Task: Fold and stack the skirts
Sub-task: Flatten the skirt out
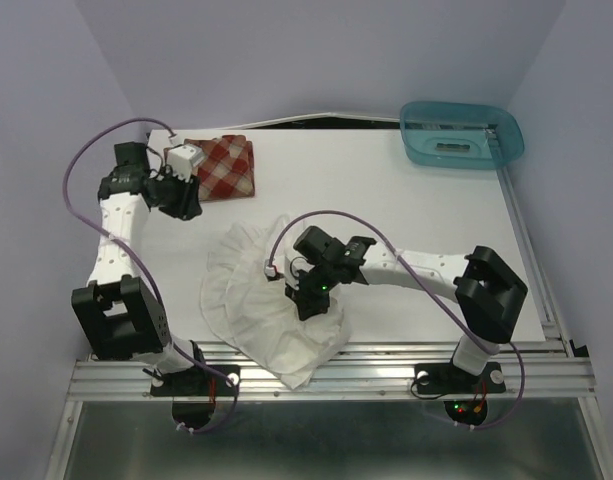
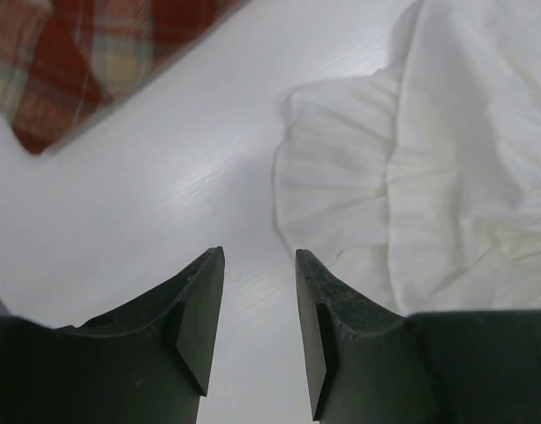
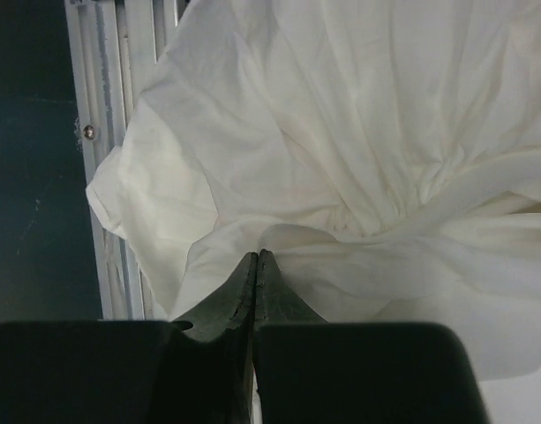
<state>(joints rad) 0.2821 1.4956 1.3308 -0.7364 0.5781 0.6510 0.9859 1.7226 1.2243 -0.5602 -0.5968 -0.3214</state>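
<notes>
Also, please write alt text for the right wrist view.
The right gripper, jaws closed, pinches a fold of the crinkled white skirt, which fills most of the view. At left, its edge lies over a metal rail.

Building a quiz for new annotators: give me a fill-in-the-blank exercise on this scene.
The folded red-and-cream plaid cloth skirt lies at the white table's far ____ corner.
The left gripper is ____, over bare table.
The right gripper is shut on the crinkled white cloth skirt, which overhangs the table's ____ edge.
Missing: left; open; near.
</notes>
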